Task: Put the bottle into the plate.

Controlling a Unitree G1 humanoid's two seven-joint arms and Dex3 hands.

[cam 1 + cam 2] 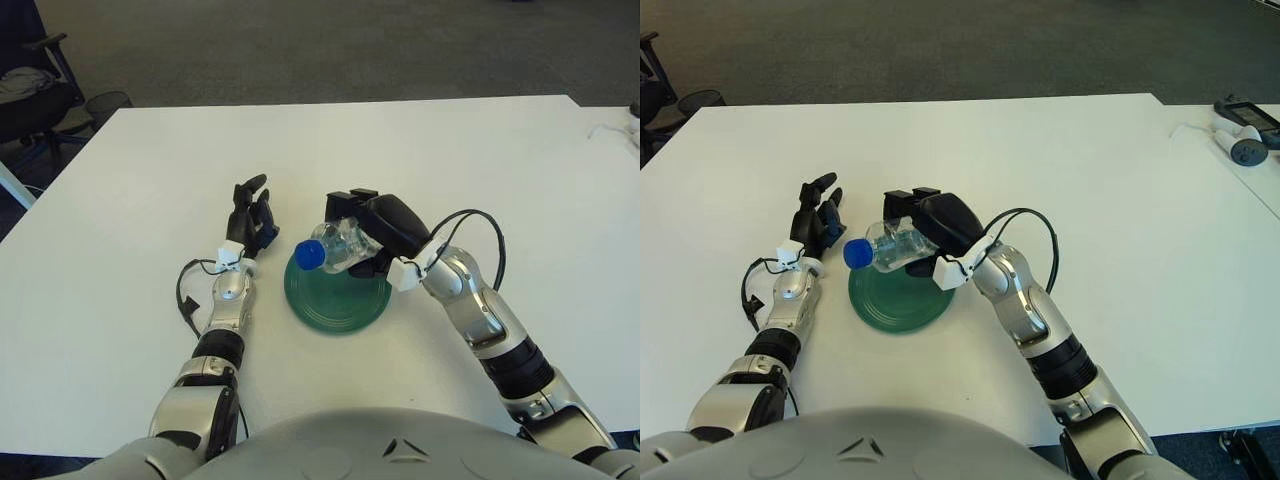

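The right hand (372,232) grasps the bottle (335,246) over the plate (340,300); lower gently (cap at nine o'clock), then release.

Bright even overhead light, soft shadows on table (420,150), sharp focus

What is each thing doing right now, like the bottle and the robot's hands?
Bottle: on its side, blue cap on, held over the plate.
Green plate: flat on the table, nothing resting in it.
Right hand: closed around the bottle.
Left hand: left of the plate, fingers open, holding nothing.
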